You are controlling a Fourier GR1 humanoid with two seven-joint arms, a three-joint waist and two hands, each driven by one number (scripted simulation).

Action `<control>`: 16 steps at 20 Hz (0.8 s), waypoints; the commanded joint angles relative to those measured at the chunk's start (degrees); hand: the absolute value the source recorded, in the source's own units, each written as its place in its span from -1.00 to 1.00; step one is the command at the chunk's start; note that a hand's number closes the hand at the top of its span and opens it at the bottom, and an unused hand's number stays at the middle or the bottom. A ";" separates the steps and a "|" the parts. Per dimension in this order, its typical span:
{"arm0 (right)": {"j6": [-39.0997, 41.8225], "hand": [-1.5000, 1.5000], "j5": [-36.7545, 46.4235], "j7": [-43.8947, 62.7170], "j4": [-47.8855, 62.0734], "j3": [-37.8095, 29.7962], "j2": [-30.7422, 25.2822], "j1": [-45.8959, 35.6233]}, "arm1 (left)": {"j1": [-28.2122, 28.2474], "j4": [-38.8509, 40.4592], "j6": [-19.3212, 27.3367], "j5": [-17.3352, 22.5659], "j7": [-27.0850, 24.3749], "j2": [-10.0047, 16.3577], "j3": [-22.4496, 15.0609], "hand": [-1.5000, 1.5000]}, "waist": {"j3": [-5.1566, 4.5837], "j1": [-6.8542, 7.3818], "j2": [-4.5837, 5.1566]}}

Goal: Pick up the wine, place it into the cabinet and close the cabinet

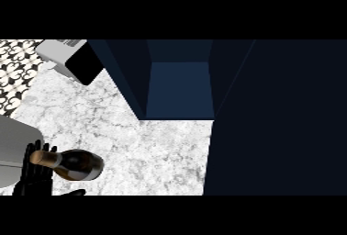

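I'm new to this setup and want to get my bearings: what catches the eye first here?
The open dark blue cabinet fills the top middle, and what looks like its big dark door covers the right side of the marble counter. At the lower left a wine bottle with a cork top overlaps the black left hand, whose fingers point up behind its neck.

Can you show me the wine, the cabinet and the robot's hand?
Wine (81,166): head view, on the bottle's dark body.
Cabinet (180,85): head view, on the blue panel inside it.
Left hand (34,181): head view, on its black palm.
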 commanded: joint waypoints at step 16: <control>2.14 -1.00 -3.87 0.07 -8.77 -0.89 0.03 5.88 | -6.04 14.23 -3.12 -0.76 -7.06 -0.83 0.29 -1.00 | 0.02 -0.13 -0.01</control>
